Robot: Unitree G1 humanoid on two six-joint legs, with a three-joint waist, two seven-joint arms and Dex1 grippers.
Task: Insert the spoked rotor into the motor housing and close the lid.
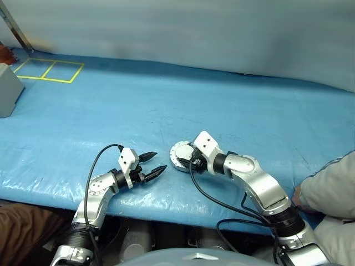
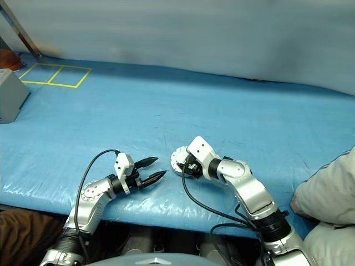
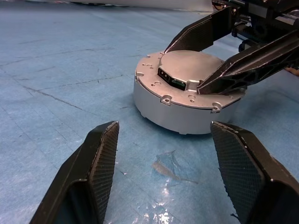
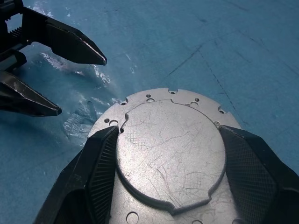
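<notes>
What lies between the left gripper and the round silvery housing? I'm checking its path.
Only bare blue table cover between left gripper and closed round silvery housing, in the left wrist view.

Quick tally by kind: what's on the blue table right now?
Closed motor housing with lid on: 1
Grey box at the far left: 1
Yellow taped squares: 2
Total: 4

The motor housing (image 3: 187,105) is matt grey metal, and its lid (image 4: 170,154) shows fine scratches. The table (image 1: 166,105) has blue cloth (partly under glossy film). The left claw (image 3: 163,179) has black textured plastic fingers (image 3: 100,163).
</notes>
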